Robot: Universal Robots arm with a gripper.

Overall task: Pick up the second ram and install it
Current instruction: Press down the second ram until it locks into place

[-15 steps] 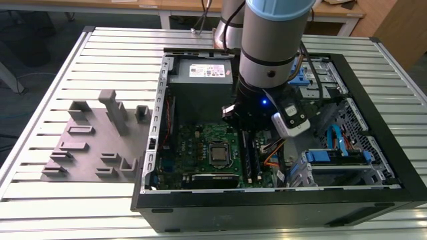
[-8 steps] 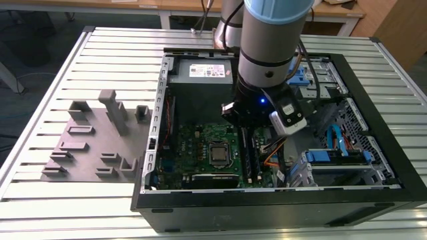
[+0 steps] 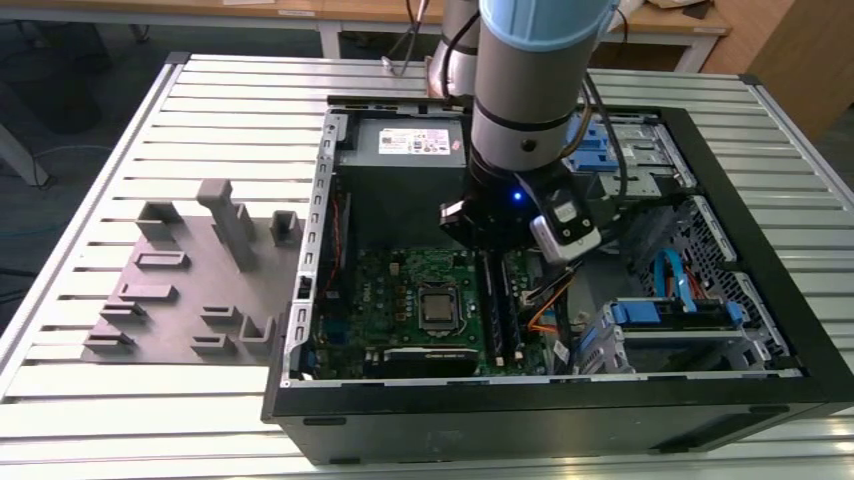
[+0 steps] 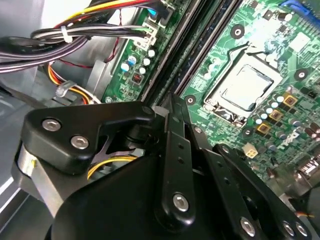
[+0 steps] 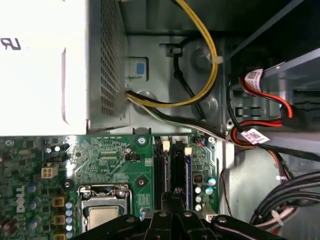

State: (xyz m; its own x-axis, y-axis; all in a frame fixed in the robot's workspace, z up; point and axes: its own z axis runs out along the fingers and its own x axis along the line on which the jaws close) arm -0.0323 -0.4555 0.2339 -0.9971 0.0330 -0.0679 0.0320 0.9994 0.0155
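The ribbed silvery metal table (image 3: 107,200) looks matt. The glossy green circuit board (image 5: 125,170) carries a shiny metal processor cover (image 4: 248,87). The black plastic-looking gripper (image 4: 172,112) has a satin sheen.

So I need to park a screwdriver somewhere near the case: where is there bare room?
The slatted table is bare beyond the grey fixture tray, toward the exterior view's left, and along the near edge in front of the computer case. Inside the case it is crowded: arm, gripper, motherboard, cables and drive bays.
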